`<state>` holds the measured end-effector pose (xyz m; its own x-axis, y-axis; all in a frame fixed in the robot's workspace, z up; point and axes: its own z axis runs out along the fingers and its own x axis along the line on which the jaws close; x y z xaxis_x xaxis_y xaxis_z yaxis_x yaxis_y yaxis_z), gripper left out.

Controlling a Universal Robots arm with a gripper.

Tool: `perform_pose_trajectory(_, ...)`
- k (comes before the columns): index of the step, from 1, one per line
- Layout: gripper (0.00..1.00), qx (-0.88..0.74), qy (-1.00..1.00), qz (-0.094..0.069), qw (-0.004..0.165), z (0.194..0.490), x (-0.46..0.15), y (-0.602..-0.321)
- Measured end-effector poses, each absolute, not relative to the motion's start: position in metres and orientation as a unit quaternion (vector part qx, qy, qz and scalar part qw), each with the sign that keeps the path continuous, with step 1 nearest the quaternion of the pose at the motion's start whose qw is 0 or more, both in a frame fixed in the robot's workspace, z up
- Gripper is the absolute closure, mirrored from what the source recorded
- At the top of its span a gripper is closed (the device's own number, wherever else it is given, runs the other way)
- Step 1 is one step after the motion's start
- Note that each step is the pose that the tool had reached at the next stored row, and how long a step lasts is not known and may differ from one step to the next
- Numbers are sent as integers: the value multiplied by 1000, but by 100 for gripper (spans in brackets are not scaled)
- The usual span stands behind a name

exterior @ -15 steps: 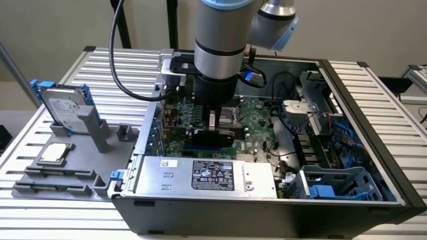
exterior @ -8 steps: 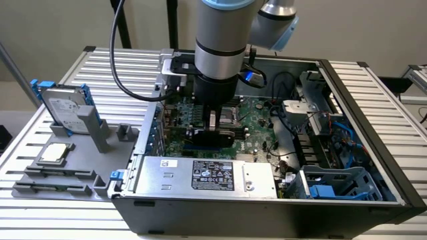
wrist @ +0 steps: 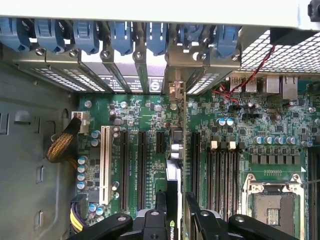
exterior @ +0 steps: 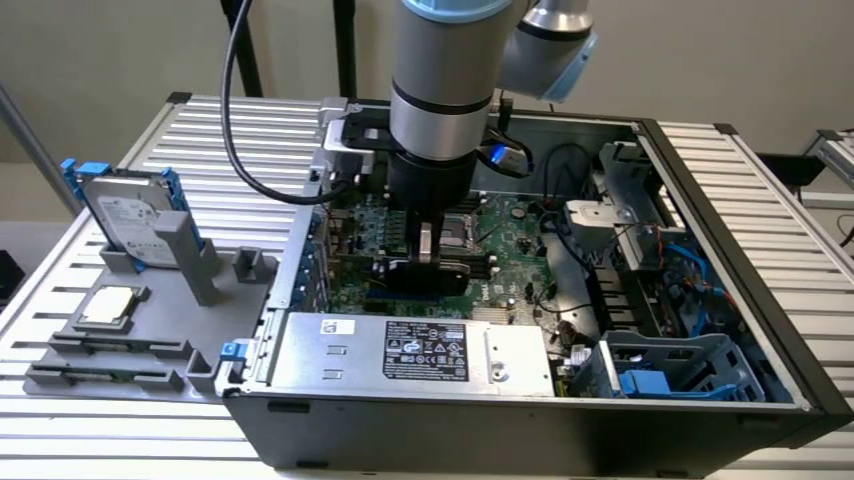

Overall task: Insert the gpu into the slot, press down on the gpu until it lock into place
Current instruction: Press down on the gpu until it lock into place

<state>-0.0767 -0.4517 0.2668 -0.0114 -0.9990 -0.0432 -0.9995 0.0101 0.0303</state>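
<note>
Inside the open computer case [exterior: 694,400] on a slatted metal table [exterior: 801,200], my gripper [exterior: 427,262] is clamped on the gpu [exterior: 420,275], holding it edge-down over the motherboard [wrist: 235,130], just behind the silver power supply [exterior: 414,352]. Beside the case toward the exterior view's left, a grey fixture tray [exterior: 80,300] holds a hard drive [exterior: 127,210]. I cannot make out the slot beneath the card.

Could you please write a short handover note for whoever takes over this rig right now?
Tool: inside the open computer case, shut on the gpu.
Gpu: held on edge, low over the motherboard, near the expansion slots; its metal bracket reaches toward the rear blue slot clips.
Done: card picked up and brought into the case.
Left: whether it has entered the slot cannot be told; pressing down and locking not confirmed.
</note>
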Motion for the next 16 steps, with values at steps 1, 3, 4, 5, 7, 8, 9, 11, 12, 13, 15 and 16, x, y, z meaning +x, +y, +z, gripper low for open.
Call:
perform_pose_trajectory(1,74,-703,711,26,5,267,-77,-451)
perform_pose_trajectory(3,74,-703,711,26,5,266,-77,-451)
perform_pose_trajectory(4,74,-703,711,26,5,266,-77,-451)
perform_pose_trajectory(5,74,-703,711,26,5,266,-77,-451)
perform_pose_trajectory(7,74,-703,711,26,5,266,-77,-451)
perform_pose_trajectory(8,74,-703,711,26,5,266,-78,-450)
perform_pose_trajectory(9,74,-703,711,26,5,266,-78,-450)
perform_pose_trajectory(11,74,-703,711,26,5,264,-78,-450)
perform_pose_trajectory(12,74,-703,711,26,5,262,-78,-450)
perform_pose_trajectory(13,74,-703,711,26,5,261,-78,-450)
perform_pose_trajectory(15,74,-703,711,26,5,258,-78,-450)
perform_pose_trajectory(16,74,-703,711,26,5,258,-78,-450)
